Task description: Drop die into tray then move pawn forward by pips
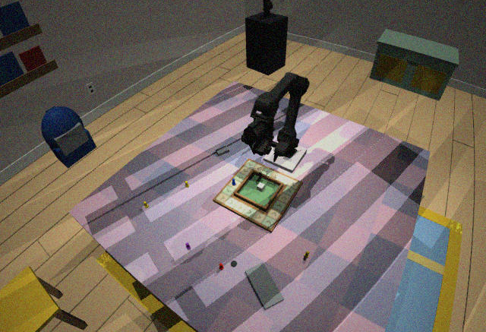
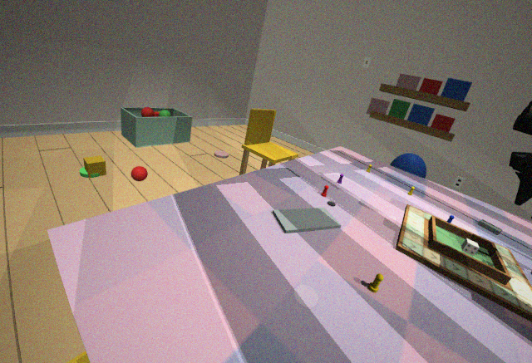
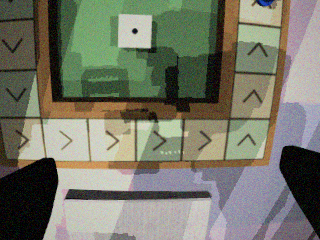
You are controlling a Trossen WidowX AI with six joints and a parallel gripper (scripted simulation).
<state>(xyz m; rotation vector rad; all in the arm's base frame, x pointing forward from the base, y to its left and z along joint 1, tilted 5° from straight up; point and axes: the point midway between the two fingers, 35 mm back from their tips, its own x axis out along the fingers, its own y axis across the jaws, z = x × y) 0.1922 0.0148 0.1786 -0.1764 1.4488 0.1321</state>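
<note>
The white die (image 1: 260, 186) (image 2: 470, 246) (image 3: 135, 31) rests on the green floor of the dice tray (image 1: 238, 191) (image 3: 227, 60), one pip on top. The blue pawn (image 1: 233, 182) (image 2: 450, 218) (image 3: 265, 2) stands upright on the board (image 1: 270, 229) (image 3: 200, 164), in the side column, on the third square beyond the near corner square in the wrist view. That view cuts off most of it. My gripper (image 1: 270, 153) (image 3: 174, 164) is open and empty, raised near the arm's base beside the board's near edge, apart from pawn and die. Its fingers stand wide apart.
A white base plate (image 1: 291, 163) (image 3: 137, 217) lies beside the board. Yellow pawns (image 1: 187, 184) (image 1: 145, 204) (image 1: 306, 255), a purple pawn (image 1: 187, 245), a red pawn (image 1: 221, 267), a dark disc (image 1: 234, 264) and a grey-green slab (image 1: 263, 286) stand or lie farther off.
</note>
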